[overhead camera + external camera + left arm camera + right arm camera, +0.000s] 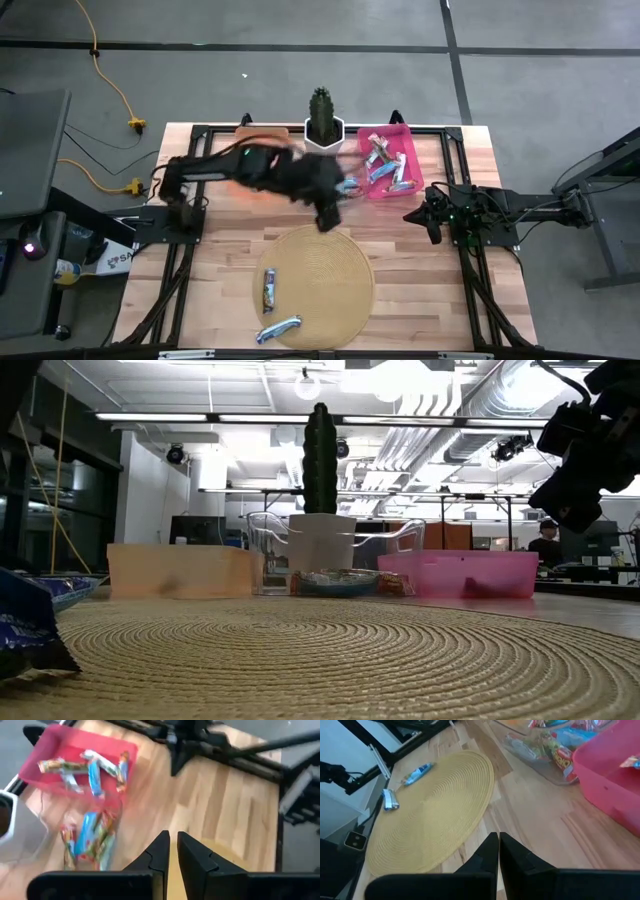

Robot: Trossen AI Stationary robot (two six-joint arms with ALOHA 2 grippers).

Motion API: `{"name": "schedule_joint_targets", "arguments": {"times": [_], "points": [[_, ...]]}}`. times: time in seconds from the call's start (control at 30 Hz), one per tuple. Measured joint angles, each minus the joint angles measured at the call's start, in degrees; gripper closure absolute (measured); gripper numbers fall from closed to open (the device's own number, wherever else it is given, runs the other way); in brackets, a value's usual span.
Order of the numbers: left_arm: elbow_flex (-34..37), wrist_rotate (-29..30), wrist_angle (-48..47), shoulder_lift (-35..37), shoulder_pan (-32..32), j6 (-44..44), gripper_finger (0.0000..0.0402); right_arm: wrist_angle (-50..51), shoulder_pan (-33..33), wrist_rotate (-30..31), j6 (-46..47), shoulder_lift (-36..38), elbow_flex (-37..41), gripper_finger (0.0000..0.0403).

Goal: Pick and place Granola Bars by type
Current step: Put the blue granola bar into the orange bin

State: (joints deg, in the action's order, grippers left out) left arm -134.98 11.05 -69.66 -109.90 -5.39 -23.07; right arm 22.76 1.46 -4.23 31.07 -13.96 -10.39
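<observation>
Orange bin (183, 570) at the far left of the back row, and from table height its wall gives away nothing of what is inside; from above the blurred left arm covers nearly all of it. Next along, the clear bin (345, 540) sits in front of the white cactus pot (323, 132), and from overhead it is smeared behind that same arm, hard to make out. The left wrist view helps: several Granola Bars (90, 837) in blue, red and green wrappers lie jumbled inside its clear walls. Further right, the pink bin (378, 187) holds its own heap of bars, blue-and-white and orange among them, lying crisscross.

Down on the round woven mat (335, 270), two bars remain: a silver one (268, 287) near its left edge, a blue-and-white one (278, 328) at the near rim. In the low view one blue wrapper (30, 622) is cut off by the frame edge.

Left gripper (173, 842) hangs above the table between the clear bin and the mat, fingers drawn nearly together with a thin gap, nothing between them. Right gripper (498, 840) waits at the table's right side, fingers pressed together, empty, pointing toward the mat
</observation>
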Motion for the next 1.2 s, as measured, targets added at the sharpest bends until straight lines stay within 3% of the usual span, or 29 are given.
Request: {"name": "schedule_joint_targets", "arguments": {"times": [0.4,0.63,0.8,1.0,1.2], "points": [[0.0,11.5,-16.7,0.8,-19.3,-17.7,0.0369,0.1,0.0,0.0,0.0,-0.7,0.0,0.0402],[0.8,16.0,-20.3,0.0,-27.8,-28.6,0.0369,0.1,0.0,0.0,0.0,-0.7,0.0,0.0402],[4.3,13.2,-20.3,-1.3,-32.4,-33.4,0.0369,0.1,0.0,0.0,0.0,-0.7,0.0,0.0402],[10.2,4.0,-19.8,-4.1,-36.9,-38.6,0.0369,0.1,0.0,-0.1,0.0,-0.7,0.0,0.0402],[15.0,-1.5,-10.1,-7.2,-39.5,-38.8,0.0369,0.1,0.0,-0.1,0.0,-0.7,0.0,0.0402]]}}
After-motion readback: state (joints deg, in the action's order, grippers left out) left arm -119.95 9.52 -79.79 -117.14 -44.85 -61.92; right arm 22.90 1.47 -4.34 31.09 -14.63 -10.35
